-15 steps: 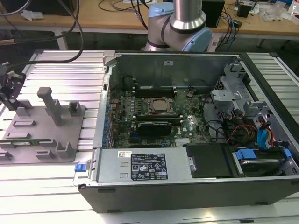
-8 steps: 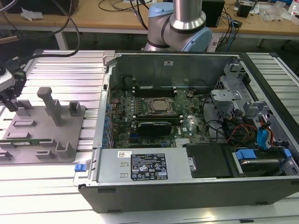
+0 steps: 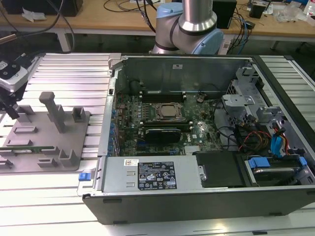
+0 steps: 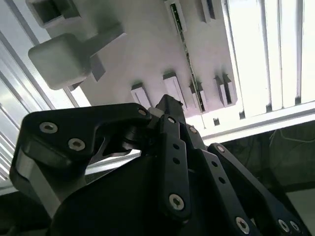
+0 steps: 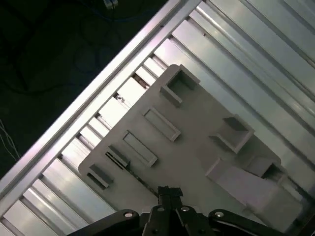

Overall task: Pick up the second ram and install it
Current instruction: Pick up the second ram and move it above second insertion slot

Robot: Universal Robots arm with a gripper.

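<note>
The second ram (image 3: 28, 146) is a slim green strip standing on its long edge in the slots of grey blocks on the fixture tray (image 3: 74, 142), near the tray's front at the exterior view's left. The second wrist view shows the ram (image 4: 186, 49) running across the tray (image 4: 142, 54). My gripper (image 3: 9, 109) hovers over the tray's far left part, above and behind the ram and not touching it. In both wrist views its black fingers meet at the tips, shut on nothing (image 4: 167, 104) (image 5: 170, 191).
A tall grey post (image 3: 51, 110) and several grey blocks rise from the tray. To the exterior view's right lies the open computer case (image 3: 147, 177), with the motherboard (image 3: 197, 130), CPU socket (image 3: 167, 112) and cables. Ribbed metal table surface (image 3: 64, 69) surrounds both.
</note>
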